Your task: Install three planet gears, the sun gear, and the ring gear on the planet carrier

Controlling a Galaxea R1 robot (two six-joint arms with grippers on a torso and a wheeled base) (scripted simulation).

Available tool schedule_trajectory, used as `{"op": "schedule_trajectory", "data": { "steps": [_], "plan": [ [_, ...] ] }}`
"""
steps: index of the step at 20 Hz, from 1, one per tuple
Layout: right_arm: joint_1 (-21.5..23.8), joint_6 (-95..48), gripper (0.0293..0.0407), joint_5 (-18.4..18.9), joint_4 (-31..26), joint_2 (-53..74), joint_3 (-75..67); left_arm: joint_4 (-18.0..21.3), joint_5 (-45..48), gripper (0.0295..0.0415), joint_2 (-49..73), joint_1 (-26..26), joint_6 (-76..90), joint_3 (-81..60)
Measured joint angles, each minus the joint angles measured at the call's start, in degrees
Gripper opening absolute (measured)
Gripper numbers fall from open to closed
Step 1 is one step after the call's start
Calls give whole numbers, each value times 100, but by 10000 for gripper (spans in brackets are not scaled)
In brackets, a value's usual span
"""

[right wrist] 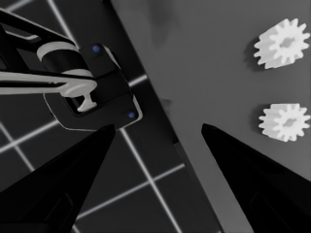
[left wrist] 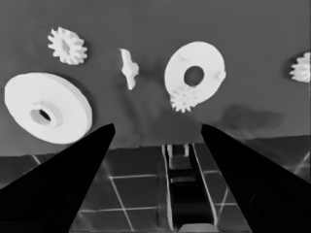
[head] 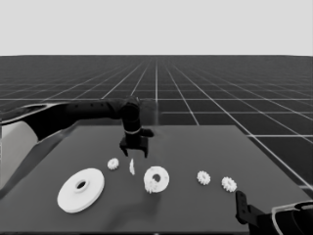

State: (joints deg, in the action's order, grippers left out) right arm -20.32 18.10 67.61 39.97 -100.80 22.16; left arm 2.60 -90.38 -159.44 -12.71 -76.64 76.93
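The larger round part (head: 80,190) lies at the table's front left. The smaller round part (head: 156,179) lies mid-table, and one small gear (head: 152,187) rests on its near rim. Another gear (head: 113,164) lies left of a thin white piece (head: 131,167). Two more gears (head: 203,177) (head: 228,184) lie to the right. My left gripper (head: 135,153) hangs open above the table just behind the thin piece, holding nothing. Its wrist view shows the larger round part (left wrist: 46,107), the smaller one (left wrist: 194,73) and the gear on it (left wrist: 184,98). My right gripper (right wrist: 158,127) waits open at the front right corner.
The right wrist view shows the two right-hand gears (right wrist: 283,44) (right wrist: 284,121) near the table's edge, with dark machinery (right wrist: 92,92) past it. The left arm (head: 83,111) stretches in from the left over the table's back left.
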Motion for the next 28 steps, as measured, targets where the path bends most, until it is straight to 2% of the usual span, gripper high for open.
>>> {"op": "schedule_trajectory", "data": {
  "steps": [1, 2, 5, 9, 10, 11, 12, 14, 19, 21, 22, 28],
  "plan": [
    [0, 0, 385, 0, 0, 0, 0, -22, -43, 385, 910, 7, 1050, 438],
    [0, 0, 385, 0, 0, 0, 0, -43, -68, 385, 1220, 14, 1807, 1046],
    [0, 0, 385, 0, 0, 0, 0, -75, -83, 385, 1257, 31, 2763, 2059],
    [0, 0, 385, 0, 0, 0, 0, -83, -83, 385, 1208, 40, 2997, 2336],
    [0, 0, 385, 0, 0, 0, 0, -711, 501, 385, 1221, 707, 3000, 2313],
    [0, 0, 385, 0, 0, 0, 0, -1080, 859, 385, 1120, 1344, 3092, 2547],
    [0, 0, 385, 0, 0, 0, 0, -1263, 1087, 385, 981, 1688, 3227, 2864],
    [0, 0, 385, 0, 0, 0, 0, -1393, 1318, 385, 793, 1965, 3413, 3284],
    [0, 0, 385, 0, 0, 0, 0, -1425, 1420, 385, 690, 2058, 3520, 3516],
    [0, 0, 385, 0, 0, 0, 0, -1435, 1432, 315, 692, 2058, 3528, 3537],
    [0, 0, 385, 0, 0, 0, 0, -1436, 1435, 312, 690, 2058, 3529, 3540],
    [0, 0, 385, 0, 0, 0, 0, -1442, 1445, 312, 684, 2060, 3531, 3549]
  ]
}}
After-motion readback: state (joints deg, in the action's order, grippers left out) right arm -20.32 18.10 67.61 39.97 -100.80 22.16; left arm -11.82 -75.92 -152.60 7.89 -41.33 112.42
